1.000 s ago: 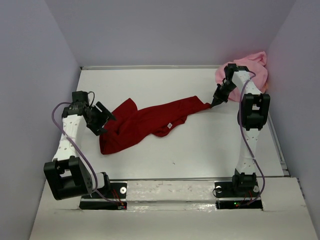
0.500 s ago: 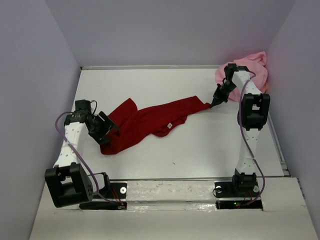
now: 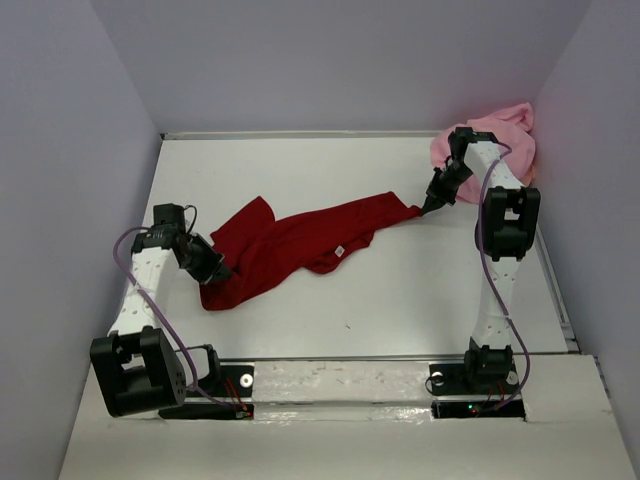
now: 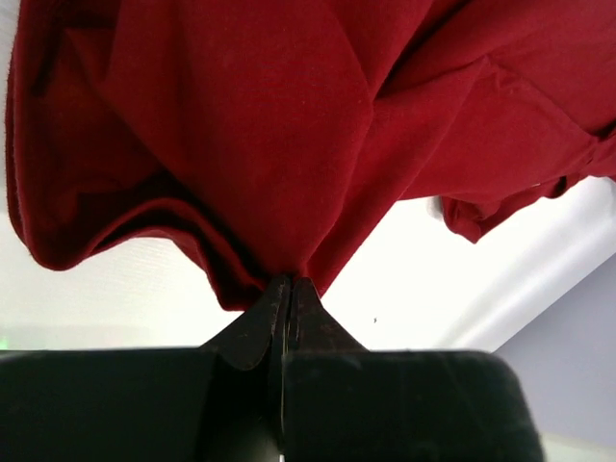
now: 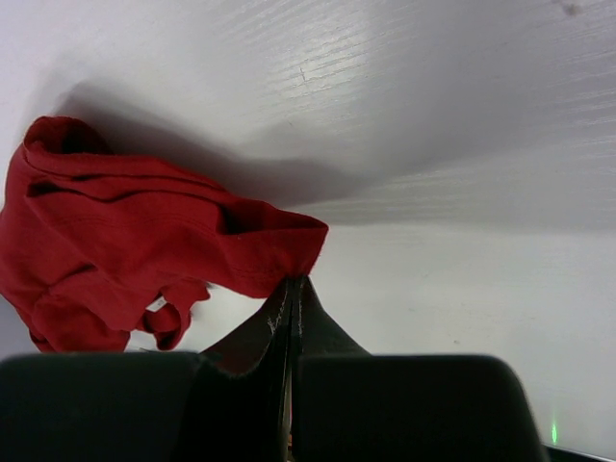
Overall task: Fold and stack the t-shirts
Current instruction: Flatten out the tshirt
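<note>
The dark red t-shirt [image 3: 290, 245] lies crumpled in a long band across the table's middle. My left gripper [image 3: 219, 268] is shut on its lower left edge; in the left wrist view the red cloth [image 4: 250, 144] bunches into the closed tips of that gripper [image 4: 289, 284]. My right gripper [image 3: 428, 207] is shut on the shirt's right end, held a little above the table; the right wrist view shows the cloth corner [image 5: 241, 250] pinched at the tips of that gripper [image 5: 294, 284]. The light pink t-shirt [image 3: 500, 135] sits heaped at the far right corner.
The white table [image 3: 400, 290] is walled by pale panels at left, back and right. A raised lip runs along the right edge [image 3: 560, 290]. The arm bases [image 3: 470, 375] stand at the near edge.
My left gripper has dropped toward the red shirt's lower left edge and closed on it. The right arm has held still with the shirt's right end.
</note>
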Motion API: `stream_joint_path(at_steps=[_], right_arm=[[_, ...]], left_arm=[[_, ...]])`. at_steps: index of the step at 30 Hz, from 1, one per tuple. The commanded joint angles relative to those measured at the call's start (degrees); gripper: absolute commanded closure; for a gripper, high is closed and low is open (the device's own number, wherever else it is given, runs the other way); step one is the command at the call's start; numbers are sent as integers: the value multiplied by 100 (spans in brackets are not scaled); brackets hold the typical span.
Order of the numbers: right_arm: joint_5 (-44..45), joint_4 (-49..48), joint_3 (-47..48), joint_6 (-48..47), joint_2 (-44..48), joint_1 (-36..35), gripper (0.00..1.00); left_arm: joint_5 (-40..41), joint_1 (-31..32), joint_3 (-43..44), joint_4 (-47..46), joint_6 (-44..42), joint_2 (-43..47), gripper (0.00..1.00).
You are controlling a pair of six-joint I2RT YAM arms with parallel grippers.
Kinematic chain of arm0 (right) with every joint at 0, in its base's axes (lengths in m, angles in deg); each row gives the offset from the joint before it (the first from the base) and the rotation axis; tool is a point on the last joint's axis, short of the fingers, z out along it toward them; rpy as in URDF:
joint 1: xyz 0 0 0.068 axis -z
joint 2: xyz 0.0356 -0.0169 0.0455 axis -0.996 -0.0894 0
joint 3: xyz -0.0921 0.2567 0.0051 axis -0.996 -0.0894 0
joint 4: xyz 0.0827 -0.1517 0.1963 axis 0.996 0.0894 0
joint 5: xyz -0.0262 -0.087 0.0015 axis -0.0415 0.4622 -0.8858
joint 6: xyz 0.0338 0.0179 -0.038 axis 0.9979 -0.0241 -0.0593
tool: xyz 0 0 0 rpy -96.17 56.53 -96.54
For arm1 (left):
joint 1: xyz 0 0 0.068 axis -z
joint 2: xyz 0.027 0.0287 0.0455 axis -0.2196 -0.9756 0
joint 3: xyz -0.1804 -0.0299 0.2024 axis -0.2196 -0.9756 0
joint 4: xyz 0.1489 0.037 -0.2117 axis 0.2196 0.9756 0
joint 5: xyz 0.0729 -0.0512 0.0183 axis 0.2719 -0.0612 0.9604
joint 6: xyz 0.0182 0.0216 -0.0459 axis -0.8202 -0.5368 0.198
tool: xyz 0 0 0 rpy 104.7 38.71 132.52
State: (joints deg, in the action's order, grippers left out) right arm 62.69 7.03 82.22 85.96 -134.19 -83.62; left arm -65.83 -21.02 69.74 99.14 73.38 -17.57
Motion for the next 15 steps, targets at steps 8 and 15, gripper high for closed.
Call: stream_joint_path(at_steps=[8,15], right_arm=[[-51,15,72,-102,198,-11,100],[-104,-46,-130,-128,198,-11,100]], left_arm=[[-88,78,173,94,-99,93,100],[167,78,1192,-176,-196,242,100]])
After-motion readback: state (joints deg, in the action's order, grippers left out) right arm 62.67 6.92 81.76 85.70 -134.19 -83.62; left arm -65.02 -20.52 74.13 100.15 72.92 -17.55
